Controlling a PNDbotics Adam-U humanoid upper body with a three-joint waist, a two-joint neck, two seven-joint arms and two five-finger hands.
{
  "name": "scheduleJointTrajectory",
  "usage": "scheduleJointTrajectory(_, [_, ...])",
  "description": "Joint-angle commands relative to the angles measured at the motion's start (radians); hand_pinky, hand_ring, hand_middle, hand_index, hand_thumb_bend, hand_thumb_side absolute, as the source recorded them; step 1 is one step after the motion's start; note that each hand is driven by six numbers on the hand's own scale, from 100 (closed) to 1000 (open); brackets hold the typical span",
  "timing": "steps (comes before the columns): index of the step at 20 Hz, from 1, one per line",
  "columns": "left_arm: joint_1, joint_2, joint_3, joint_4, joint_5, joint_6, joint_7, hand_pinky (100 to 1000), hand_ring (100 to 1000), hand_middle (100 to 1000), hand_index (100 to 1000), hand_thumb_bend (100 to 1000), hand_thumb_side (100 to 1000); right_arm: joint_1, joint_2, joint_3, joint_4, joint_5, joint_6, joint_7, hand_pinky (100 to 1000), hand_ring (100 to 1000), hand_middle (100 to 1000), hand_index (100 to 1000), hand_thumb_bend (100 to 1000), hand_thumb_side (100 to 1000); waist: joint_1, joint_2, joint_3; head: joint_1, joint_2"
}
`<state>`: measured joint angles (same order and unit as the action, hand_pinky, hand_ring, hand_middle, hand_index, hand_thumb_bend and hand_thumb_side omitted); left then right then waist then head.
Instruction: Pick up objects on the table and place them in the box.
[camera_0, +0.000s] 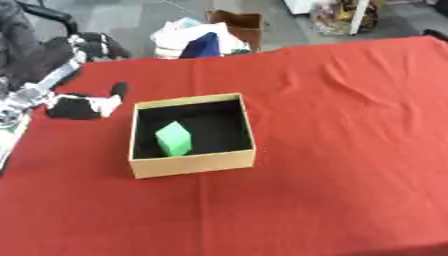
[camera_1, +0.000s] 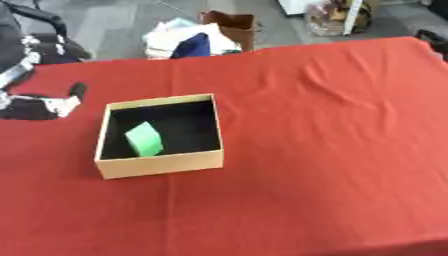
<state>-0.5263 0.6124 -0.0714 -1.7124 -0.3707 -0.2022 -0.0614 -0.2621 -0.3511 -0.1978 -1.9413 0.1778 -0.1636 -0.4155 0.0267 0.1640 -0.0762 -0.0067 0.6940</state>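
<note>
Presently the left hand (camera_0: 80, 106) moves with fingers relaxed, holding nothing; just right of it, the box (camera_0: 194, 163) contains a green block (camera_0: 174, 138).

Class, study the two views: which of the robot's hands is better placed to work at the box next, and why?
Left, probably. The left hand moves above the red cloth just left of the box, which holds a green block. The right hand shows in neither view.
</note>
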Motion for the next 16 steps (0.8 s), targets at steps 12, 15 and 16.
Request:
scheduleJointTrajectory(12, [0.155, -0.180, 0.210, -0.244, 0.349, 0.028, 0.353, 651, 667, 645, 734, 100, 326, -0.005, -0.003, -0.011, -0.016, 0.015, 0.007, -0.018, 651, 727, 841, 931, 100, 531, -0.002, 0.012, 0.035, 0.024, 0.054])
scheduleJointTrajectory(15, [0.161, -0.204, 0.212, -0.245, 0.352, 0.026, 0.368, 652, 667, 645, 735, 100, 329, -0.005, -0.002, -0.005, -0.016, 0.016, 0.011, -0.012, 651, 727, 841, 931, 100, 530, -0.010, 0.016, 0.056, 0.034, 0.062])
scheduleJointTrajectory(16, [0.161, -0.210, 0.212, -0.247, 0.351, 0.024, 0.370, 651, 666, 644, 735, 100, 329, -0.006, -0.001, -0.004, -0.017, 0.017, 0.011, -0.011, 650, 726, 840, 931, 100, 530, -0.011, 0.017, 0.060, 0.038, 0.061])
